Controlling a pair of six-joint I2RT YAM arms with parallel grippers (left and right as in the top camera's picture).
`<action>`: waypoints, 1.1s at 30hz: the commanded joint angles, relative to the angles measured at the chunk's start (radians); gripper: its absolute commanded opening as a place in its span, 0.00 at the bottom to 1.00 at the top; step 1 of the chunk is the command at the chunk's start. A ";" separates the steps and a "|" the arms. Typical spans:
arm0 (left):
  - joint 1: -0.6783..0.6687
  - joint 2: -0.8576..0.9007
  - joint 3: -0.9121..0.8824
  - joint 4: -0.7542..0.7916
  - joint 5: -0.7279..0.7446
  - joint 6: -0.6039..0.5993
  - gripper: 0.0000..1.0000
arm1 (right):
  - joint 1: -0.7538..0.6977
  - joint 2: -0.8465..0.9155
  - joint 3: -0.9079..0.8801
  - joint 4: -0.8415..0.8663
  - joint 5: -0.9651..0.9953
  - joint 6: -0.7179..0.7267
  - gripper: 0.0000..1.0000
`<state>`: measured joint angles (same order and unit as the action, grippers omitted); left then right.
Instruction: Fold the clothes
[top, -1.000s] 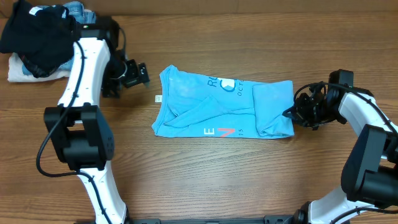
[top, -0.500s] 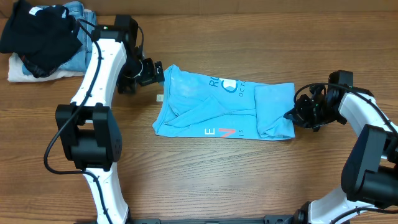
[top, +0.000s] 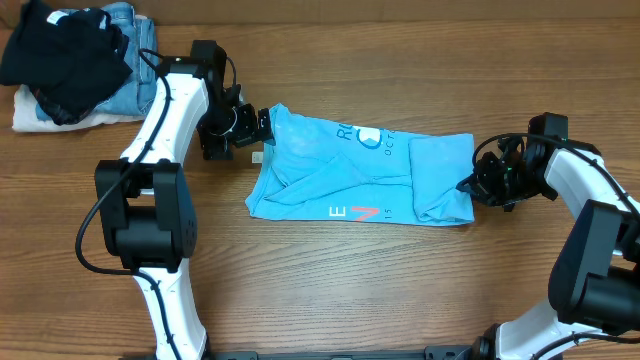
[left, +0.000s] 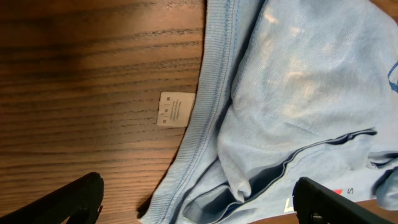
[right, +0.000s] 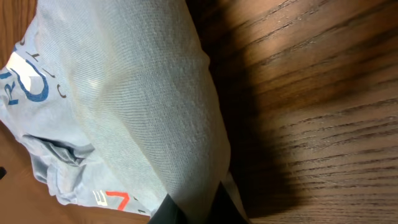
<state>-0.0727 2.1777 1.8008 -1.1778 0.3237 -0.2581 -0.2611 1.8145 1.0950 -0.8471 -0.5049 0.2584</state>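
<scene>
The clothes, a sky-blue T-shirt, lie partly folded mid-table, with red-and-white lettering near the front edge. My left gripper hovers wide open at the shirt's upper left corner. In the left wrist view its dark fingers stand either side of the ribbed hem of the shirt, holding nothing. A small white label lies on the wood beside that hem. My right gripper is shut on the shirt's right edge. The right wrist view shows the fabric pinched into my right gripper.
A pile at the back left holds a black garment, blue jeans and a white cloth. Bare wood table surrounds the shirt.
My left arm has swung right, from near the pile to the shirt's upper left corner, still open. The right gripper and the shirt have not moved.
</scene>
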 joint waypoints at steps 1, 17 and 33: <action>-0.006 0.010 -0.020 0.001 0.024 0.027 1.00 | 0.000 -0.036 0.026 0.003 0.066 0.030 0.04; -0.006 0.010 -0.051 0.007 0.003 0.027 1.00 | 0.305 -0.145 0.075 -0.019 0.455 0.193 0.04; -0.006 0.010 -0.051 0.005 0.003 0.027 1.00 | 0.573 -0.145 0.076 0.029 0.576 0.266 0.04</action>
<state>-0.0727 2.1777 1.7676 -1.1732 0.3294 -0.2543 0.2771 1.6932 1.1446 -0.8333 0.0605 0.4992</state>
